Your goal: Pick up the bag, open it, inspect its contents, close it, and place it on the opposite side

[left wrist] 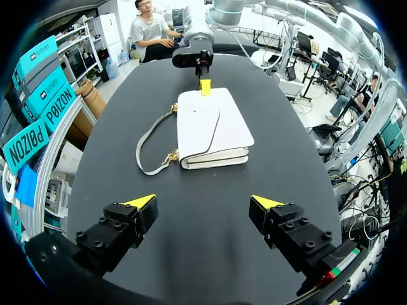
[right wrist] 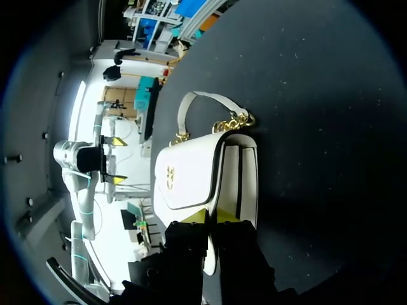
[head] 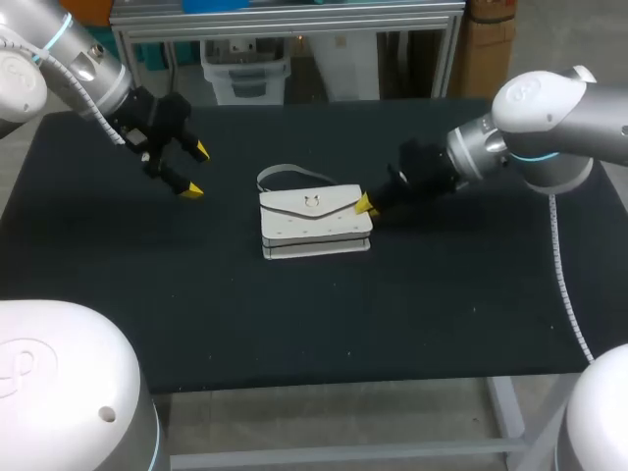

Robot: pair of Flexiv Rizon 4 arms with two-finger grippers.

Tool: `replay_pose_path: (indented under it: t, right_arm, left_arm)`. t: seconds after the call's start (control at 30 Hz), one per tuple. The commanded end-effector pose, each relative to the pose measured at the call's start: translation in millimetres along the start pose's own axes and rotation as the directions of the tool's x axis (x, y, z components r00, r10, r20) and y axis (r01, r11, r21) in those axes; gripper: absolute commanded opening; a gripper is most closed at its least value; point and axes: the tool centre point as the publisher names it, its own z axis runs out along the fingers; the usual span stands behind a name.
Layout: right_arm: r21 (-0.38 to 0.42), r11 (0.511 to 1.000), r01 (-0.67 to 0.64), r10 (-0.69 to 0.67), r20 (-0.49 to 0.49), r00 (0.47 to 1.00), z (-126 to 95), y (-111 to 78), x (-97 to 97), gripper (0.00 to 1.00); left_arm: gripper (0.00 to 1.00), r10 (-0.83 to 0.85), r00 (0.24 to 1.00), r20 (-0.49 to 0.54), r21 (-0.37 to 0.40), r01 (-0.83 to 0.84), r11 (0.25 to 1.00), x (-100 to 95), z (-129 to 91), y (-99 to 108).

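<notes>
Right pincer (right wrist: 211, 216) sits at one end of the white bag (right wrist: 191, 175); whether it grips, I cannot tell. Left pincer (left wrist: 202, 203) hangs released, well apart. Bag lies flat in the middle of the bench (head: 442, 314), flap closed. Lifting by one end may let it swing or slip.

Lighting: bright, even, from overhead.
Faint shadow under white handbag (head: 312, 222) on matte black table (head: 294, 324) (sheen on right arm (head: 549, 108)).

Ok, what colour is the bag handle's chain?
Gold; chain links on the bag show best in the right wrist view.
</notes>
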Motion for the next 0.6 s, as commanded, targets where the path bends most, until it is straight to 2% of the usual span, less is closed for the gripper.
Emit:
replay_pose_path:
  t: [0.03,0.07,0.1,0.13,0.6]
  right_arm:
    - [-0.002,1.0,-0.001,0.001,-0.002,1.0,0.0,-1.0,0.4,0.17]
    - [-0.001,1.0,0.0,0.0,-0.003,1.0,-1.2,-1.0,1.1,0.43]
    - [-0.001,1.0,0.0,0.0,-0.003,1.0,-2.6,-1.1,1.7,0.85]
    - [0.001,1.0,0.002,-0.002,-0.003,1.0,-5.0,-1.2,2.6,1.0]
    - [-0.036,0.996,0.079,-0.077,0.067,0.995,-56.1,-7.0,20.6,1.0]
  left_arm:
    - [1.0,0.0,1.0,0.001,0.002,0.0,1.0,-0.4,1.0,0.4]
    - [1.0,0.0,1.0,0.001,0.002,0.0,1.0,-0.4,1.0,0.4]
    - [1.0,0.0,1.0,0.001,0.002,0.0,1.0,-0.4,1.0,0.4]
    - [1.0,0.0,1.0,0.001,0.002,0.0,1.0,-0.4,1.0,0.4]
    - [1.0,0.0,1.0,0.001,0.002,0.0,1.0,-0.4,1.0,0.4]
